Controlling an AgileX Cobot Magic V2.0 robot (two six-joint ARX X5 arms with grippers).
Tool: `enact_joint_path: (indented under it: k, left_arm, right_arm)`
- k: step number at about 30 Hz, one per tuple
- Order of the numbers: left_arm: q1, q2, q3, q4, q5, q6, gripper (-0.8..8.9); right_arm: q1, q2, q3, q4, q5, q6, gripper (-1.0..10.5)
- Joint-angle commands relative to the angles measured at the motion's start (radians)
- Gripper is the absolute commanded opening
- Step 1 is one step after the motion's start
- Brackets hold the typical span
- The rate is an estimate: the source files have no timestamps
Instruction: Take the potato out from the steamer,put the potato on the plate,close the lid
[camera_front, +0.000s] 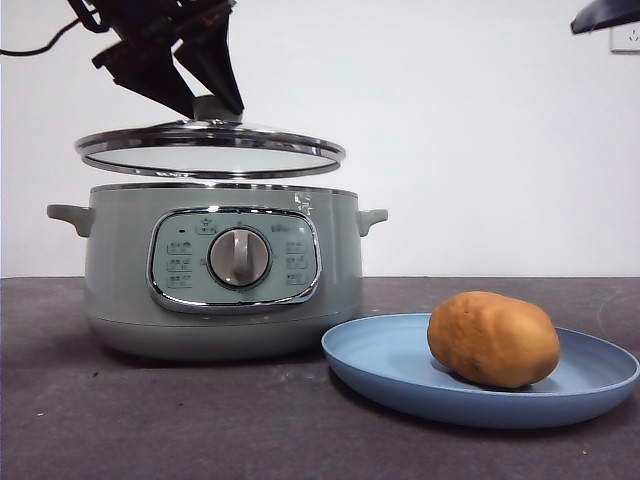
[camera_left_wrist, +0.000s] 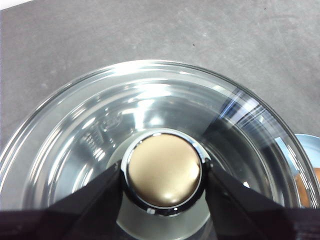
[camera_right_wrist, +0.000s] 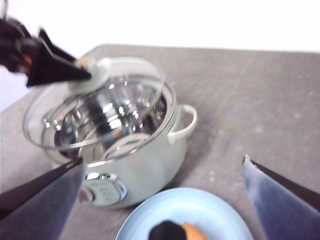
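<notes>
Nearest in the front view is one wide, flat, light-blue round plate (camera_front: 400, 385). It sits on the dark grey counter (camera_front: 150, 420). One oval golden-brown potato (camera_front: 493, 339) lies on the plate, so that job looks done.

Just behind the plate and to its side stands one big, round, pale green steamer (camera_front: 120, 270). It has a silver dial (camera_front: 239, 257) on its front and two small side handles. The steamer is open on top.

One round glass lid with a shiny chrome rim (camera_front: 210, 150) hangs a little above the steamer. It does not touch the steamer rim, and it sits close to flat, with only a small tilt.

The left gripper (camera_left_wrist: 164, 172) holds the lid from above. Its two black jaws are clamped on the lid's round knob (camera_left_wrist: 164, 170), one on each side.

The right gripper (camera_right_wrist: 160, 200) waits up high, over the plate. Its jaws are wide apart and hold nothing.

The step now looks like closing the lid. To do it well, the left gripper should keep the lid flat and line its rim up with the steamer's rim. Then it should go down slowly until the rim sits all the way round, and only then let go of the knob.
</notes>
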Motion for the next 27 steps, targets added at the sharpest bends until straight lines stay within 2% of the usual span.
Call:
enact_joint_path:
  k: [1, 25, 26, 27]
  left_arm:
    - [-0.016, 0.014, 0.008, 0.061, 0.009, 0.011, -0.09]
    - [-0.042, 0.095, 0.006, 0.006, -0.018, 0.008, -0.08]
    - [-0.042, 0.095, 0.006, -0.005, -0.018, 0.007, 0.14]
    - [-0.041, 0.095, 0.006, -0.017, -0.018, 0.002, 0.95]
  right_arm:
    - [0.000, -0.010, 0.005, -0.013, 0.023, 0.011, 5.4]
    - [0.001, -0.009, 0.005, -0.042, 0.019, 0.010, 5.4]
    - [0.001, -0.009, 0.005, -0.042, 0.019, 0.010, 5.4]
    - [0.001, -0.009, 0.005, -0.042, 0.019, 0.010, 5.4]
